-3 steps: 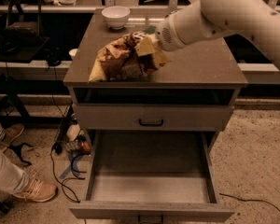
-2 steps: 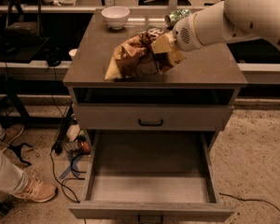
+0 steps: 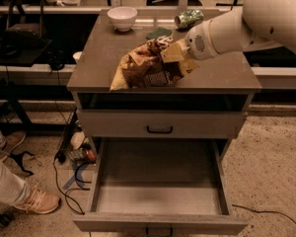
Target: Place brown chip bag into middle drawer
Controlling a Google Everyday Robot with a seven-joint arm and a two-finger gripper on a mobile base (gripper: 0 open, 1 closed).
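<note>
The brown chip bag is crinkly, with white lettering. It hangs tilted over the front part of the grey cabinet top, its left end low near the front edge. My gripper comes in from the right on the white arm. It is shut on the bag's right end. The middle drawer is pulled wide open below, and its flat floor is bare. It lies lower and nearer than the bag.
A white bowl, a green can on its side and a green sponge sit at the back of the cabinet top. The upper drawer front with its black handle is shut. A person's leg and shoe and cables are on the floor at left.
My arm has swung to the right, carrying the bag right and then slightly toward the cabinet's front edge. The drawer has not moved.
</note>
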